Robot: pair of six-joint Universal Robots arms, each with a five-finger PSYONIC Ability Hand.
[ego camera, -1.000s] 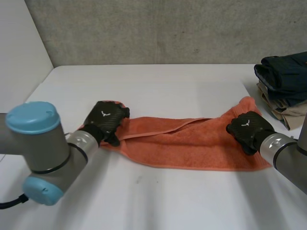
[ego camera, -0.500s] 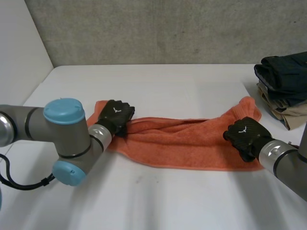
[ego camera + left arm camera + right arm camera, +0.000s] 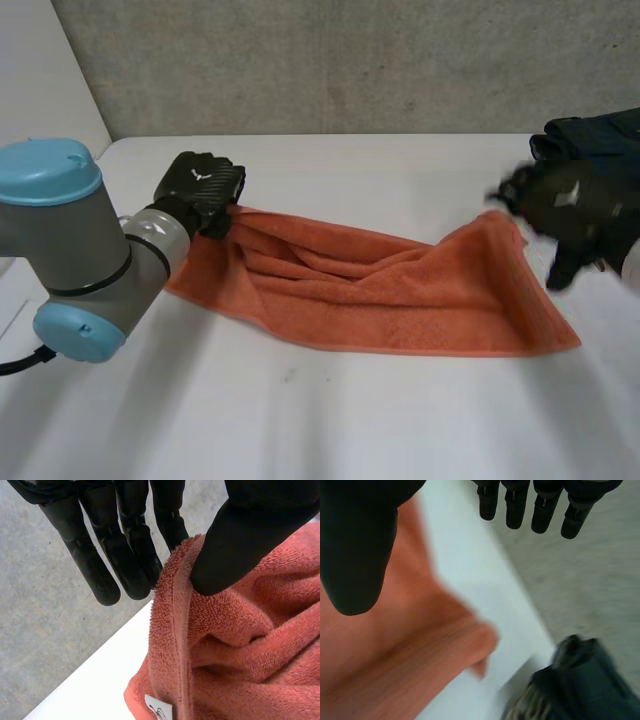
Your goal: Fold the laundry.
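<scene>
Head view: at upper left the left hand [image 3: 200,185] pinches a corner of the orange towel [image 3: 400,300], we judge to fold it over. At far right the right hand [image 3: 565,200] hangs spread, empty.

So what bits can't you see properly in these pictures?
- Head view: the right hand is blurred and covers part of the folded clothes pile, which the picture edge also cuts off.
- Left wrist view: the label on the orange towel is cut by the edge, so unreadable.
- Right wrist view: the towel's corner and the clothes are blurred.
</scene>
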